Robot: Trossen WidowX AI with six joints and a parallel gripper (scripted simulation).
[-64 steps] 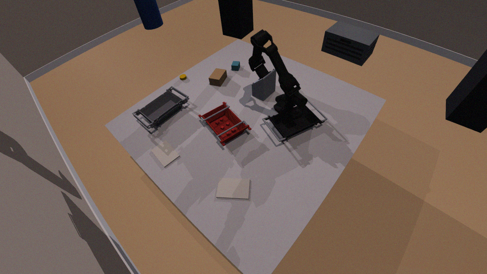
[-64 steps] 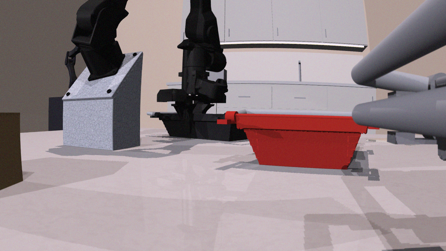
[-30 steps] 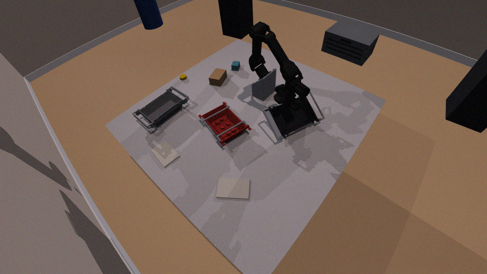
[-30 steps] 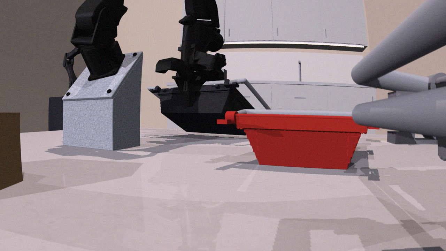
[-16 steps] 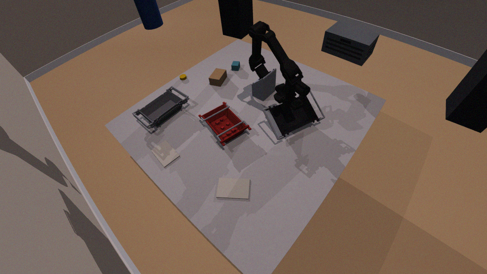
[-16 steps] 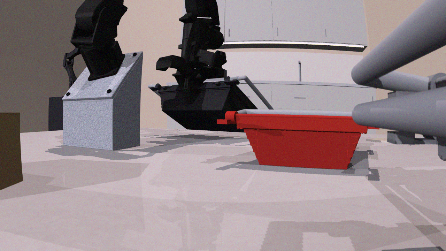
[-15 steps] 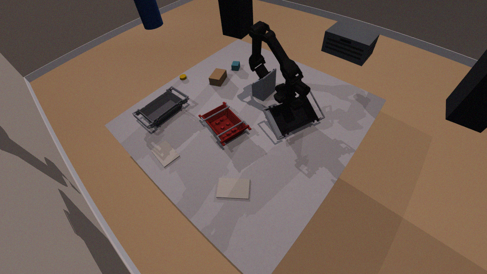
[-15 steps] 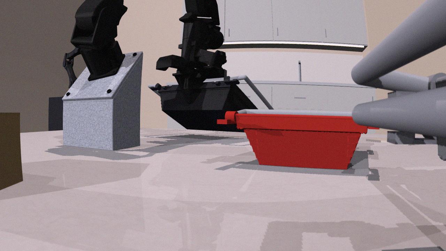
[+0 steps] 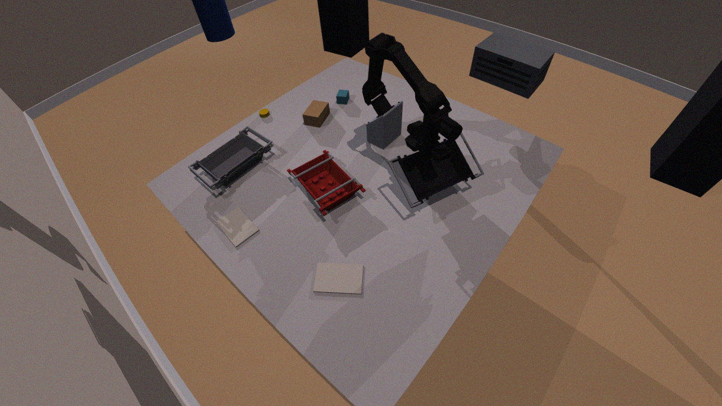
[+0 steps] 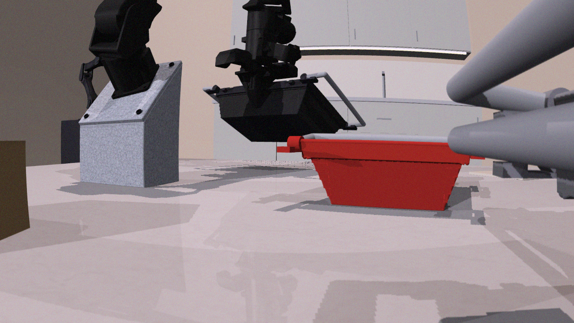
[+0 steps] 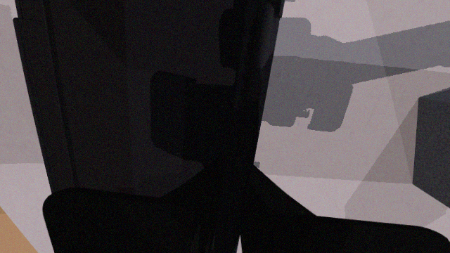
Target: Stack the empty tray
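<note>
The red loaded tray (image 9: 348,177) (image 10: 385,176) stands mid-table with small red blocks (image 9: 327,181) inside. Its two grey wire bars (image 9: 310,167) (image 9: 337,192) (image 10: 373,137) lie in across its top. My gripper (image 9: 428,147) (image 10: 256,90) (image 11: 232,163) is shut on the side wall of the empty black tray (image 9: 444,173) (image 10: 280,114) (image 11: 105,105). It holds the tray in the air, tilted, to the right of the red tray in the overhead view. The black tray's own bars (image 9: 406,195) (image 10: 341,94) stick out past its ends. The wrist view is mostly filled by the dark tray wall.
A grey tray (image 9: 229,159) (image 10: 513,132) of the same kind lies left of the red one. The arm's grey pedestal (image 9: 384,128) (image 10: 128,136) stands behind. A brown box (image 9: 316,113) (image 10: 11,188), teal cube (image 9: 342,96), yellow disc (image 9: 264,112) and two pale slabs (image 9: 237,226) (image 9: 338,278) lie around.
</note>
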